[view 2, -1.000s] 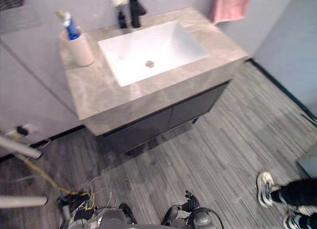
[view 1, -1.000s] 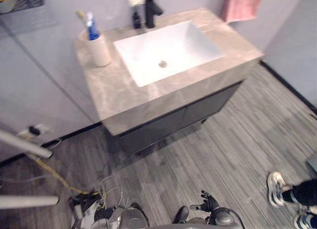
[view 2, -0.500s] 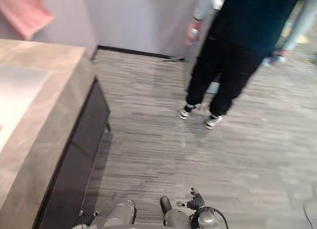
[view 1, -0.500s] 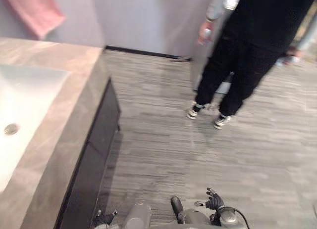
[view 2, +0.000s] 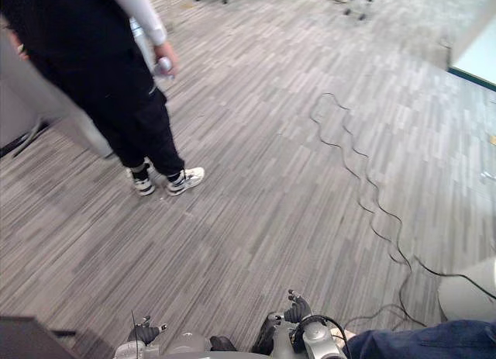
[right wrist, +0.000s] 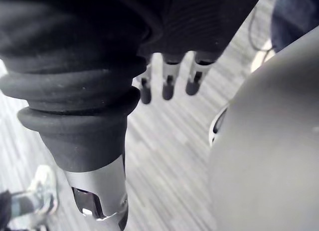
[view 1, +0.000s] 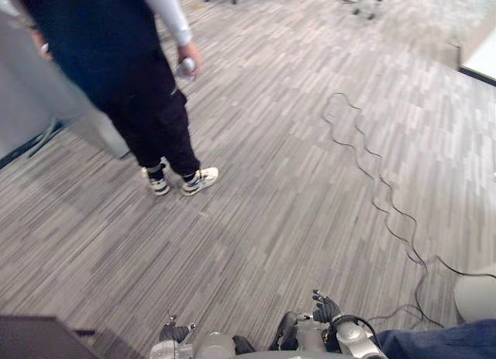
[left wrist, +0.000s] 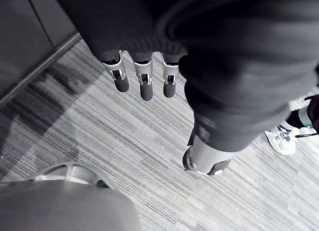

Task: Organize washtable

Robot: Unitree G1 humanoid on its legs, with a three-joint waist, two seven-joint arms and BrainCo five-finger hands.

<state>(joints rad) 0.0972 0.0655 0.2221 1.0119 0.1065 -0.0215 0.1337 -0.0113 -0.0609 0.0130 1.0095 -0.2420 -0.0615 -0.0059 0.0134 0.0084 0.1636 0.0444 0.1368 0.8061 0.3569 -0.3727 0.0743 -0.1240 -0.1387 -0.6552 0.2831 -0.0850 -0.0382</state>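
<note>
The washtable is hard to place from where I stand. A dark flat corner (view 1: 31, 340) at the robot's lower left may be its cabinet, and so may a dark panel (left wrist: 30, 26) just beyond the left hand (left wrist: 144, 82), though I can't say for sure. If so, it lies off to the robot's left and that hand is the nearer one. I can't tell which way its long side runs. Both hands hang low at the robot's sides, fingers straight, holding nothing, the right hand (right wrist: 167, 85) over bare floor (view 1: 294, 165). A person (view 1: 124, 72) in dark clothes stands ahead, something small in one hand.
</note>
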